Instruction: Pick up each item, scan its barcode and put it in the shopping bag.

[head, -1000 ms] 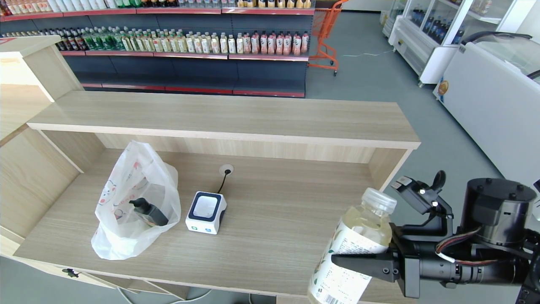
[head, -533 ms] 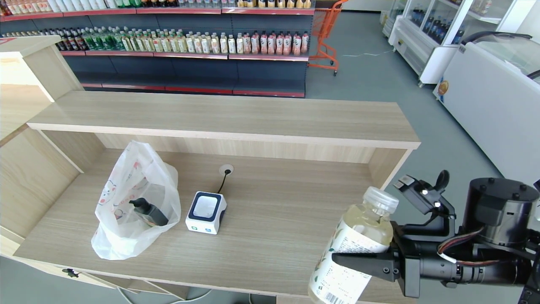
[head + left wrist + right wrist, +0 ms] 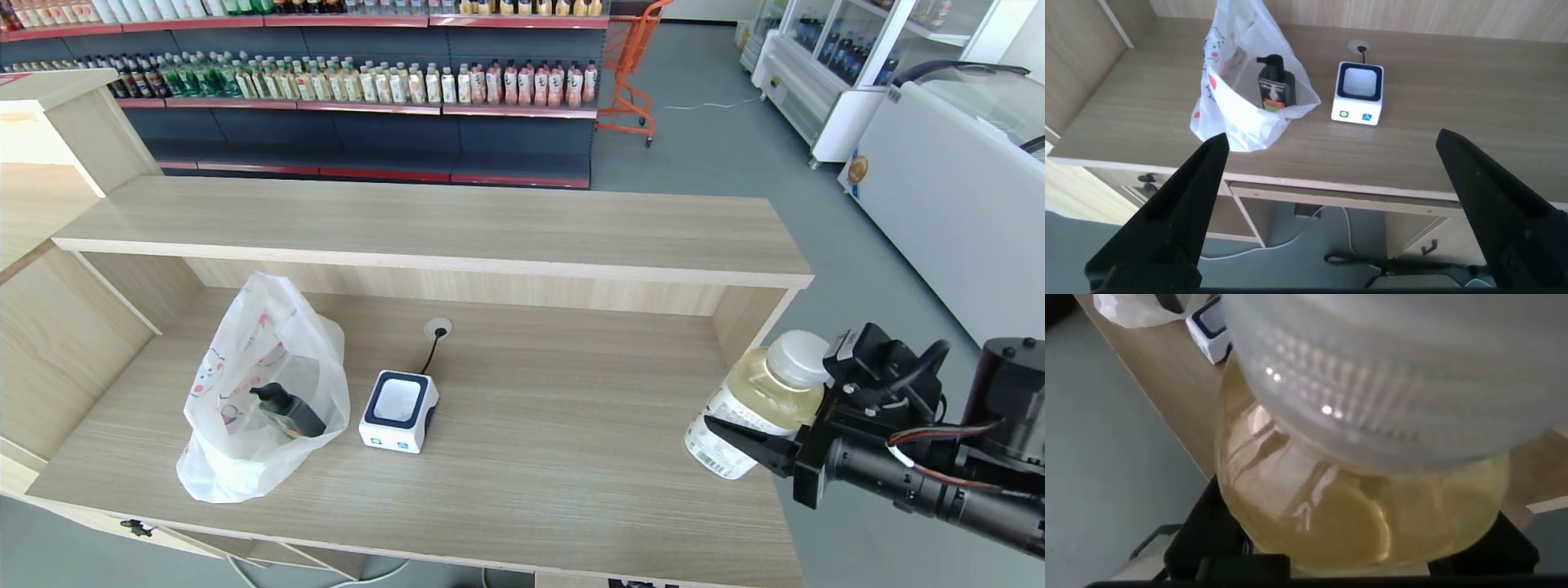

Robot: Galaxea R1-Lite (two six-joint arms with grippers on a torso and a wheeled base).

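Counter (image 3: 522,482) – right edge, bottle (image 3: 763,392) in right claw (image 3: 747,431)

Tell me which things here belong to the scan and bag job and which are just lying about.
Part of the job:
bottle, held in the right gripper
barcode scanner
shopping bag, with a dark pump bottle already inside

Just lying about:
drink shelves
orange cart
chest freezer
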